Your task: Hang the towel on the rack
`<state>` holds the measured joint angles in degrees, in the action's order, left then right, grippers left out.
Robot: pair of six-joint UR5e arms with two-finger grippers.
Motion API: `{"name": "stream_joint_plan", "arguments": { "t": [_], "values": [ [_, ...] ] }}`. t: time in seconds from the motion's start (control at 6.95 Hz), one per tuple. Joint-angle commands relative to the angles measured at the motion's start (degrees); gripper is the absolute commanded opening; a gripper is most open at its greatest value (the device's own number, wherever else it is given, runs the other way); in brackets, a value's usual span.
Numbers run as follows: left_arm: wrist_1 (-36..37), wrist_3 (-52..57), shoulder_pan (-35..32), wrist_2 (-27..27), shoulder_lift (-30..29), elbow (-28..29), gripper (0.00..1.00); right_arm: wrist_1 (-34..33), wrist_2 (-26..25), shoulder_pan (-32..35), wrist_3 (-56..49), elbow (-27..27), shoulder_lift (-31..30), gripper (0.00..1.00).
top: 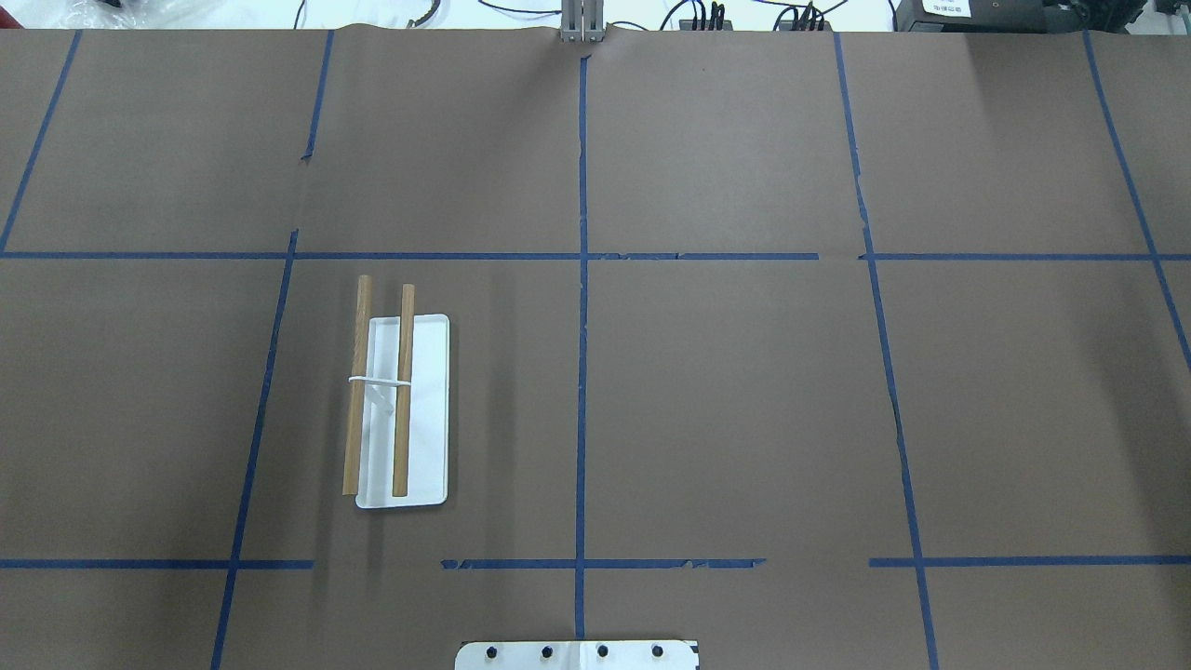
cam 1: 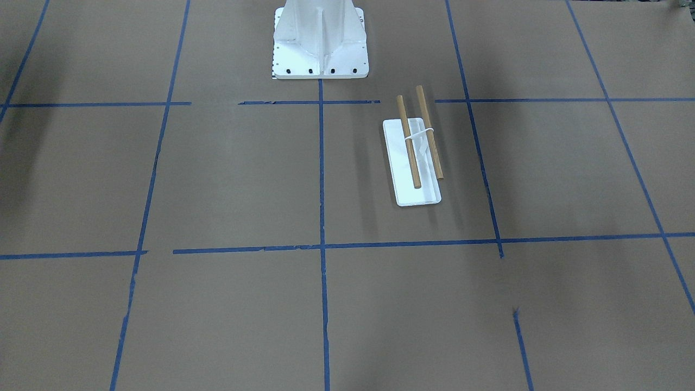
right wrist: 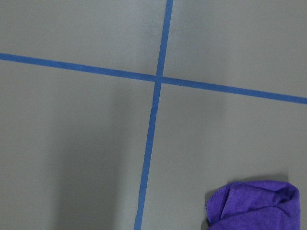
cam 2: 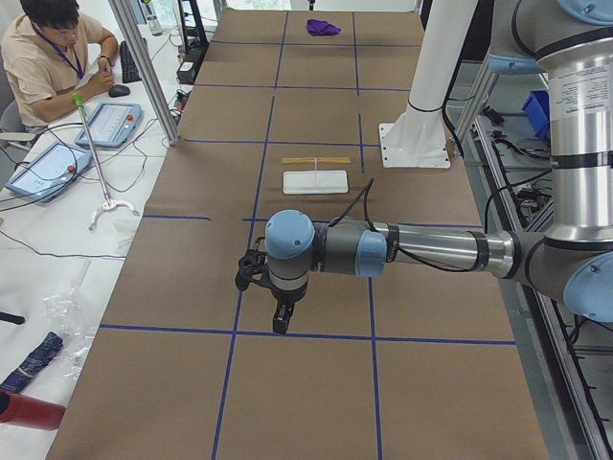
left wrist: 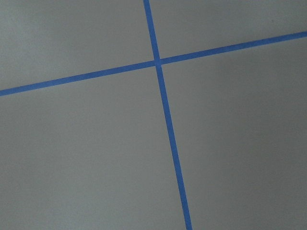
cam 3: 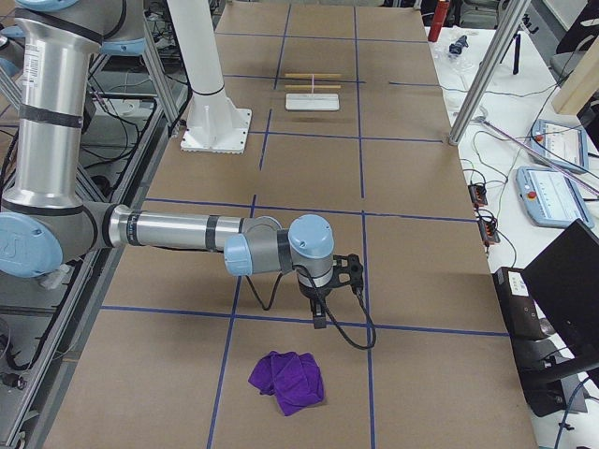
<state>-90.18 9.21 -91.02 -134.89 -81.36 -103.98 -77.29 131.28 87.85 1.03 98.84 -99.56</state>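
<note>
The rack (top: 400,409) has two wooden dowels on a white bracket over a flat white base. It stands on the brown table and also shows in the front view (cam 1: 415,146) and both side views (cam 2: 315,172) (cam 3: 313,94). The purple towel (cam 3: 287,381) lies crumpled on the table at the robot's right end, small and far in the left side view (cam 2: 323,27) and at the bottom corner of the right wrist view (right wrist: 254,206). My right gripper (cam 3: 320,313) hangs above the table just short of the towel. My left gripper (cam 2: 280,321) hangs over the table's other end. I cannot tell whether either is open or shut.
The white bolted pedestal (cam 1: 320,49) stands at the robot's side of the table, near the rack. Blue tape lines grid the brown table (top: 744,400). An operator (cam 2: 48,57) sits at a side desk with tablets. An aluminium post (cam 3: 477,84) stands beside the table.
</note>
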Motion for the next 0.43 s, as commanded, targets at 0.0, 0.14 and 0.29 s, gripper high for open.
{"name": "stream_joint_plan", "arguments": {
  "t": [0.0,0.14,0.29],
  "values": [
    [-1.56,0.1,-0.04,-0.02,-1.6,-0.26,1.0,5.88,-0.06,-0.4,0.11,0.29,2.09,1.0],
    [-4.54,-0.07,-0.04,-0.02,-1.61,-0.09,1.0,10.71,-0.93,-4.14,0.72,-0.66,2.35,1.0],
    [-5.35,-0.59,-0.04,-0.02,-2.83,-0.35,1.0,16.5,-1.11,-4.18,2.99,-1.28,1.31,1.0]
  ]
}}
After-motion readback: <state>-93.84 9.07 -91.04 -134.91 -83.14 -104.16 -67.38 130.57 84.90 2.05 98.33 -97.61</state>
